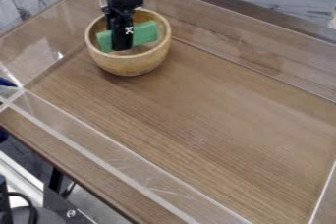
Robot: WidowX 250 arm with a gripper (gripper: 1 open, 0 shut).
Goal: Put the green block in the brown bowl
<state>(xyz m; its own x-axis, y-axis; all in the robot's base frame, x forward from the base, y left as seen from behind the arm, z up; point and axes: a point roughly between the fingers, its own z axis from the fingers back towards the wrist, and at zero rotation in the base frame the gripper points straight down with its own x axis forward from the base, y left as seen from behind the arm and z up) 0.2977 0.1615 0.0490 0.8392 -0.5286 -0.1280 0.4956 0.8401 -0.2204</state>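
The brown bowl (133,63) stands at the back left of the wooden table. My gripper (122,41) reaches steeply down into it from above. The green block (148,32) shows inside the bowl on both sides of the dark fingers, mostly to their right. The fingers are shut across the block's middle and hide that part of it. I cannot tell whether the block rests on the bowl's bottom or hangs just above it.
A low clear plastic wall (79,130) runs around the wooden tabletop (210,120). The bowl sits close to the wall's back left corner. Dark frame parts and cables (39,203) lie below the table's front edge.
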